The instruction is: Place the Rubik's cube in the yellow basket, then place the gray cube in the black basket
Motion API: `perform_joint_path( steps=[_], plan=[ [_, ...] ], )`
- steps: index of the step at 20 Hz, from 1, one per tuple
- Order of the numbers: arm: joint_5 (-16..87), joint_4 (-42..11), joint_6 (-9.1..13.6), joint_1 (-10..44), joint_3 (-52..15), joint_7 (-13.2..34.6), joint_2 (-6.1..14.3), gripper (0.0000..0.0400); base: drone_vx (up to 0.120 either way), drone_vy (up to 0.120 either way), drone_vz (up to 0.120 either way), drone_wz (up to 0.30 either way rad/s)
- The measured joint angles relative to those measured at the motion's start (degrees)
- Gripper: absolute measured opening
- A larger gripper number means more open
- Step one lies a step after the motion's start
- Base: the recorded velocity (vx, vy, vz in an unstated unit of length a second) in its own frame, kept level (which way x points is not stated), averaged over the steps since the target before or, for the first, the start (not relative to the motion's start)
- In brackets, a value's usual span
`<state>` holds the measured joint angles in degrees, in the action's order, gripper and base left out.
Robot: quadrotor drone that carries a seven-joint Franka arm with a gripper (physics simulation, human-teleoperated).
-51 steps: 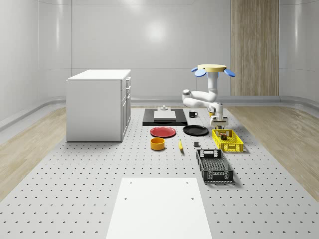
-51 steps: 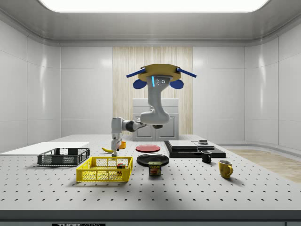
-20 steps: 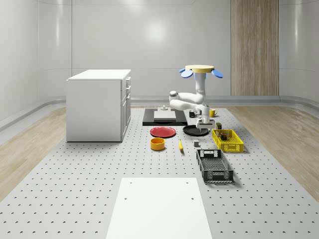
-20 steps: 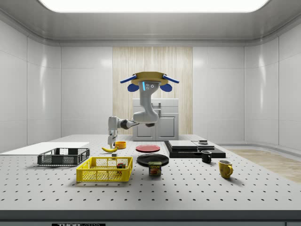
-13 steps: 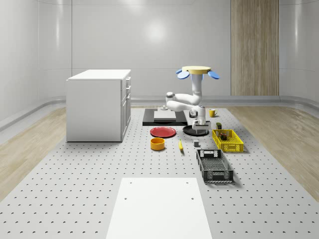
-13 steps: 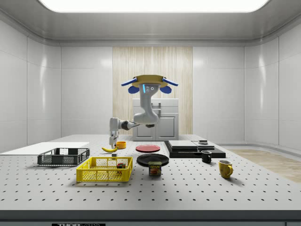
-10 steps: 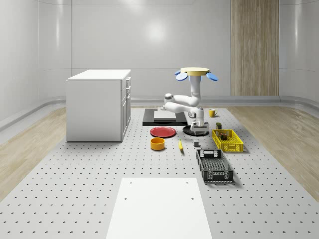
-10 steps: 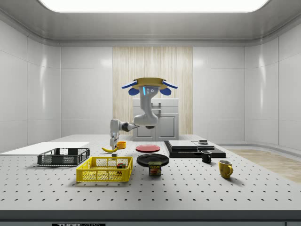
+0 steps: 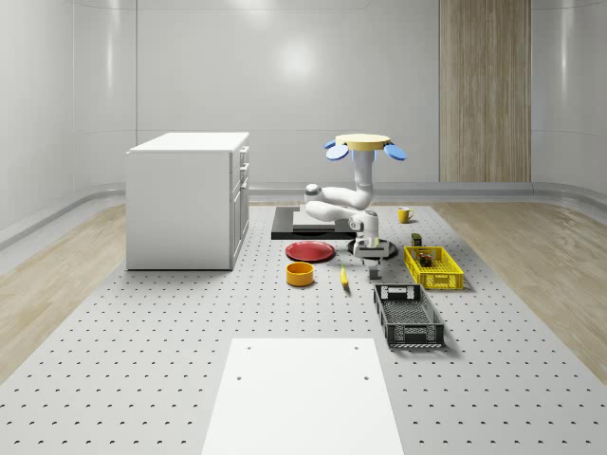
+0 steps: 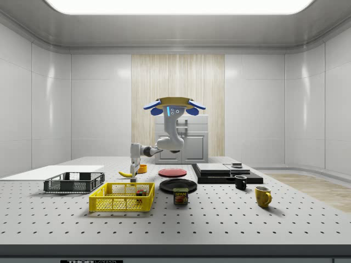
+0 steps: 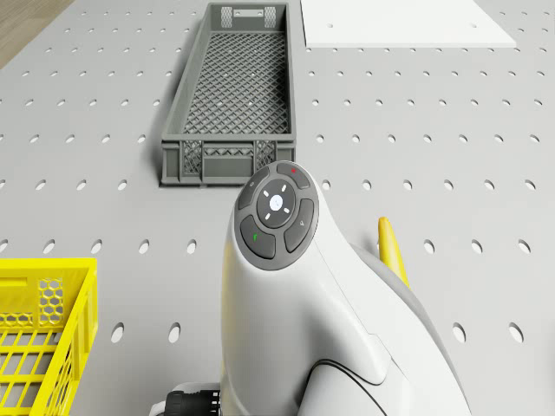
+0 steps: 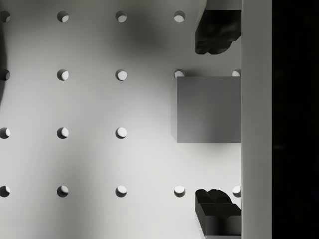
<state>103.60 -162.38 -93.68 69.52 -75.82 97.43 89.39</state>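
Over the black plate [image 9: 365,245] the drone [image 9: 365,144] hovered; its gripper [image 12: 218,122], fingers spread wide, hung above the gray cube [image 12: 209,109] on the table, at the yellow basket's [image 9: 433,268] nine o'clock. Off-centre closing might nudge the cube aside.

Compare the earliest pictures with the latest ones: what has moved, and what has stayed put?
The drone has moved towards the whole-scene view's left, carrying its gripper from above the yellow basket to above the gray cube, jaws open. The baskets, the black basket included, and the tabletop items stayed put.
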Motion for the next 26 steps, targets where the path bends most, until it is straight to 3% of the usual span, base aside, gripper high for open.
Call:
perform_joint_path(
  steps=[13,26],
  plan=[
    [2.85,0.74,-1.06,0.80,3.03,0.33,-0.04,0.0400,0.000,0.000,0.000,0.000],
    [3.55,3.07,-0.74,4.63,3.53,2.01,-1.26,0.0400,0.000,0.000,0.000,0.000]
  ],
)
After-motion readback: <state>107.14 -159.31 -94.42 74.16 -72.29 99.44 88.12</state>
